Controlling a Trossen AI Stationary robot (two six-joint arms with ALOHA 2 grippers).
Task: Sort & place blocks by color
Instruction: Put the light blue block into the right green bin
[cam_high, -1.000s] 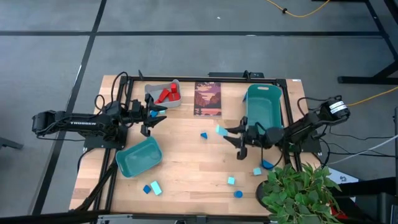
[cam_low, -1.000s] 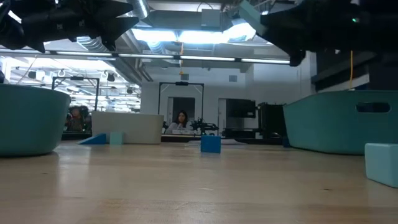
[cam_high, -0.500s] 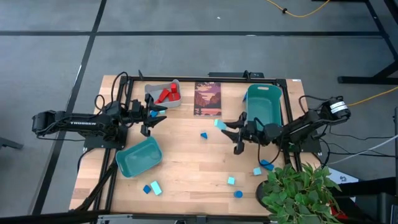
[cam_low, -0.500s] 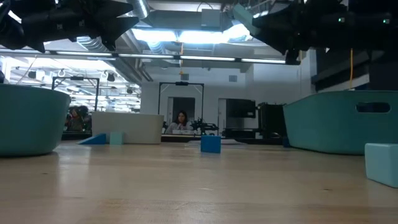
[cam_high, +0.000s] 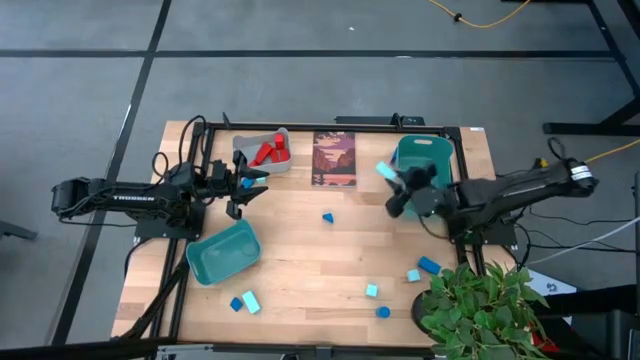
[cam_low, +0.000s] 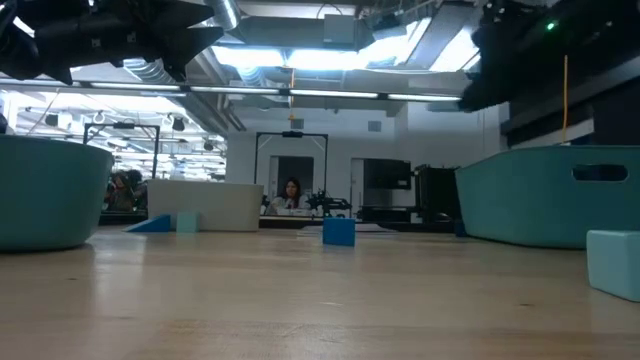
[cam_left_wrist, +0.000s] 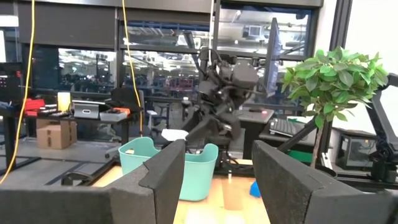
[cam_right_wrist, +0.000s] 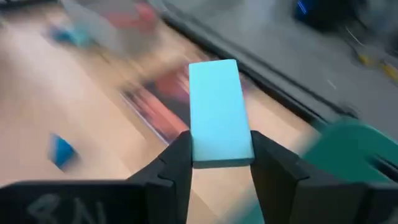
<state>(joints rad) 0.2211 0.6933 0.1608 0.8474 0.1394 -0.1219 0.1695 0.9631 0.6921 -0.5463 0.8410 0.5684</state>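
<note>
Right gripper (cam_right_wrist: 217, 163) clamped on cyan block (cam_right_wrist: 217, 112); left gripper (cam_left_wrist: 214, 180) parted, empty; backdrop blurred

The right gripper (cam_high: 392, 186) holds a light cyan block (cam_high: 385, 171) up beside the upright teal bin (cam_high: 428, 170). The left gripper (cam_high: 250, 186) hangs near the grey bin (cam_high: 262, 152) of red blocks (cam_high: 268, 151).

Light cyan bar (cam_right_wrist: 216, 112) in right claw (cam_right_wrist: 217, 163)
</note>
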